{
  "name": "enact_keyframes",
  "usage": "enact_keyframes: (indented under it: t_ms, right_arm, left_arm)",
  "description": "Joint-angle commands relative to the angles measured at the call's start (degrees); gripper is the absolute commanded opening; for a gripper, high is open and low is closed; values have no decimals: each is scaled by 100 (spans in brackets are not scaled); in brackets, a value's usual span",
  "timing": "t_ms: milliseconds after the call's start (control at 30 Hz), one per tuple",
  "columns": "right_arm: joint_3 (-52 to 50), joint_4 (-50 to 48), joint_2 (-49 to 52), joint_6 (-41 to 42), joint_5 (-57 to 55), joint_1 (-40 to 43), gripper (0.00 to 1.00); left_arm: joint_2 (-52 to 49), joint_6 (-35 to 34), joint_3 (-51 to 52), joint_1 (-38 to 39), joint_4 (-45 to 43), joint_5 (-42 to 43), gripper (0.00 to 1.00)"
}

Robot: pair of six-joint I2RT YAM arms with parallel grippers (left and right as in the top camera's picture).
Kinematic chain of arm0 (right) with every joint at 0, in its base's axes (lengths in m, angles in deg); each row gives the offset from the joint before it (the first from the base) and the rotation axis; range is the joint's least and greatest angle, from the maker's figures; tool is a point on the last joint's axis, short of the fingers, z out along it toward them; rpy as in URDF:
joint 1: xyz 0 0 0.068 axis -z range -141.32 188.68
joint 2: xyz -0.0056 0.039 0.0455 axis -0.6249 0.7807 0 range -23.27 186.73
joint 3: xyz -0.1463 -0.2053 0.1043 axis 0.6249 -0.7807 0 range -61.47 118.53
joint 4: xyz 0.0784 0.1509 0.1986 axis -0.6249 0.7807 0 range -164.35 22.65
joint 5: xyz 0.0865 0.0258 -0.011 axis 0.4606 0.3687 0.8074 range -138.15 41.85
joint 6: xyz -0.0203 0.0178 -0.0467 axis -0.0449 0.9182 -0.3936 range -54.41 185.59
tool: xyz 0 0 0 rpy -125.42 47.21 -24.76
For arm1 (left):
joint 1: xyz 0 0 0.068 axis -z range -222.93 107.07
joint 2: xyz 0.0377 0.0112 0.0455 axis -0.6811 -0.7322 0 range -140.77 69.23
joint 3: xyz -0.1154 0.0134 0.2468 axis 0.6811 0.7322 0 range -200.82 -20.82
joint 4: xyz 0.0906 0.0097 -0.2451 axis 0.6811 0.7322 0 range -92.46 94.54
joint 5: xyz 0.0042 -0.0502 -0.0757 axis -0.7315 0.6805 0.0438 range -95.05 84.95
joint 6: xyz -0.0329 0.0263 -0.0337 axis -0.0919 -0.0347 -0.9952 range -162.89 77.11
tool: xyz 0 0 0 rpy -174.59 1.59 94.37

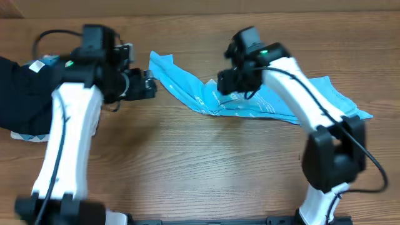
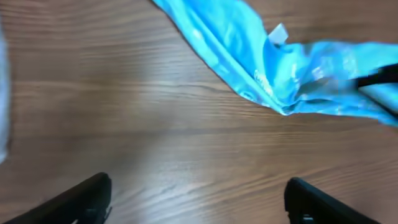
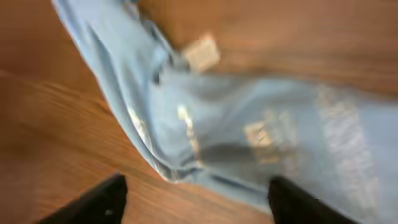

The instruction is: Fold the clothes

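At the left edge of the desk [image 1: 206,169] lies a heap of black cloth [image 1: 19,94] with a small pale tag [image 1: 42,63] on top. My left arm reaches across just beside it.

My left tool [image 2: 199,185] is spread wide. In its wrist view both dark fingers [image 2: 93,196] sit at the bottom corners with nothing but bare wood between them. It pinches nothing and stands just clear of the left tip of the T-shirt [image 1: 262,107].

The light-blue T-shirt lies as a long, rumpled band across the far half of the desk. It starts as a narrow tip near the far edge, left of centre, and widens as it slants toward the right side. A small white label [image 2: 278,33] sticks up from a fold near its middle. Faint white printing shows on the cloth, too blurred to read.

My right tool [image 3: 200,199] hangs over the middle of the band with its fingers set well apart. In the blurred wrist view, the near hem of the shirt and a strip of wood lie between them, with no cloth pinched. I cannot tell whether the fingertips touch the fabric. My right arm crosses over the right part of the shirt, coming from the near edge of the desk.
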Motion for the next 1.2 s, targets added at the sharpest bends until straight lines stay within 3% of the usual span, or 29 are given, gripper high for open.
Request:
enact_keyframes:
  t_ms: [0,133,233,367,467,567,767,1000,1167]
  right_arm:
    - [105,-39,-140,4,332,315,86]
    - [105,-24,-140,9,647,590,88]
    - [105,55,-140,11,649,772,88]
    - [105,184,-140,11,643,992,89]
    - [105,328,-140,636,125,1189,88]
    - [105,404,-131,1080,-363,1679,88]
    - [74,376,63,1425,-400,3386,84]
    - [63,-11,723,673,511,4830,85]
    - [61,-621,898,-273,2273,5031,86]
  left_arm:
    - [-734,658,-85,424,-426,511,94]
    - [-1335,702,-85,750,-597,-197,88]
    - [-1604,341,-85,745,-1025,-614,98]
    - [-1915,337,-85,739,-1853,-315,100]
    - [-2186,330,-85,748,-2138,407,91]
    - [-2361,328,-85,748,-2044,885,79]
    - [-2328,334,-92,704,-1563,885,82]
    - [-2262,417,-173,649,-973,885,83]
    - [-2135,442,-387,651,-726,892,83]
